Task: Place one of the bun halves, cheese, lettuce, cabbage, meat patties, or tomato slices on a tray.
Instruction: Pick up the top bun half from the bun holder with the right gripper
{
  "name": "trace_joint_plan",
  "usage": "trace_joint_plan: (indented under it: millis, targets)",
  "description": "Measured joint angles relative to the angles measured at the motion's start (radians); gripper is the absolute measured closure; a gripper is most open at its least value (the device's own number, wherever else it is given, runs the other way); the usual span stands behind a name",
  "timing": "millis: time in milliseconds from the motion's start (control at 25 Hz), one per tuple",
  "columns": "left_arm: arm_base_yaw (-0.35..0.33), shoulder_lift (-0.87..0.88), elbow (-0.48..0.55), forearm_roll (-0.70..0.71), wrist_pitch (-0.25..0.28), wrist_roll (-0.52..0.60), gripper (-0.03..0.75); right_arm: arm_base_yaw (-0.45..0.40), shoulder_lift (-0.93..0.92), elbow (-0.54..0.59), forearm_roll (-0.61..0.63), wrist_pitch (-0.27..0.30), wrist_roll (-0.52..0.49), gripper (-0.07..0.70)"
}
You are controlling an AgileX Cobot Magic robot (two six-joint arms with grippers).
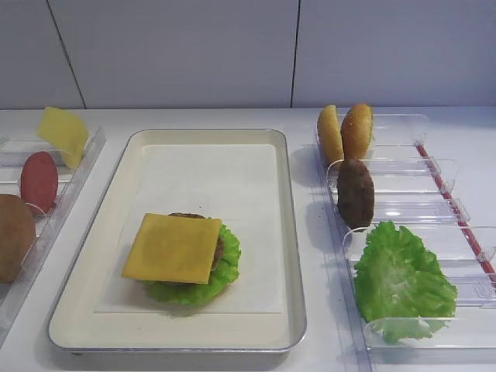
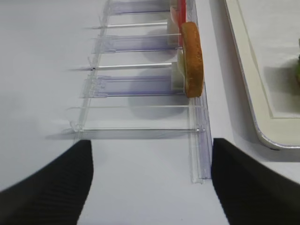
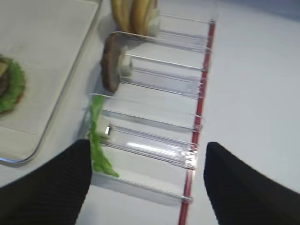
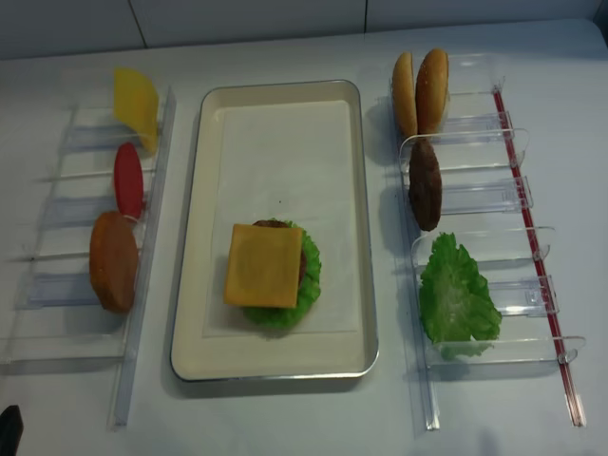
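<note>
The silvery tray [image 1: 294, 232] lies mid-table and holds a stack: a cheese slice [image 1: 174, 248] on a dark patty, over lettuce [image 1: 229, 267]. The right rack carries two bun halves [image 1: 345, 132], a meat patty [image 1: 356, 194] and a lettuce leaf [image 1: 403, 279]. On the left rack stand a second cheese slice [image 1: 62, 133], a tomato slice [image 1: 39, 180] and an orange-brown disc [image 1: 12, 236]. No cabbage is in view. My right gripper [image 3: 147, 150] hangs open and empty in front of the near end of the right rack. My left gripper [image 2: 151, 145] is open and empty before the left rack.
Clear plastic racks flank the tray, the right rack [image 4: 532, 204] with a red strip along its outer edge and the left rack [image 4: 57, 285] with its near slot filled. White tabletop lies in front of both racks. A wall stands behind the table.
</note>
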Motion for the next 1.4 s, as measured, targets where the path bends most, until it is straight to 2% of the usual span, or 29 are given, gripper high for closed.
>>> trace_joint_plan:
  millis: [160,400,480,600,720,960,1280,1400]
  targets:
    - [0.000,0.000,0.000,0.000,0.000,0.000,0.207,0.000,0.199,-0.083,0.156,-0.002,-0.109,0.113]
    - [0.000,0.000,0.000,0.000,0.000,0.000,0.206,0.000,0.471,-0.217,0.405,-0.010,-0.323,0.113]
    - [0.000,0.000,0.000,0.000,0.000,0.000,0.206,0.007,0.559,-0.275,0.430,-0.010,-0.343,0.113]
    - [0.003,0.000,0.000,0.000,0.000,0.000,0.206,0.051,0.671,-0.372,0.401,-0.011,-0.341,0.113]
    - [0.003,0.000,0.000,0.000,0.000,0.000,0.206,0.128,0.780,-0.475,0.320,-0.011,-0.283,0.113]
    - [0.003,0.000,0.000,0.000,0.000,0.000,0.206,0.249,0.995,-0.687,0.065,-0.007,-0.048,0.113]
    - [0.003,0.000,0.000,0.000,0.000,0.000,0.206,0.262,1.225,-0.882,-0.029,0.018,0.220,0.113]
    - [0.003,0.000,0.000,0.000,0.000,0.000,0.206,0.262,1.287,-0.909,-0.031,0.020,0.264,0.113]
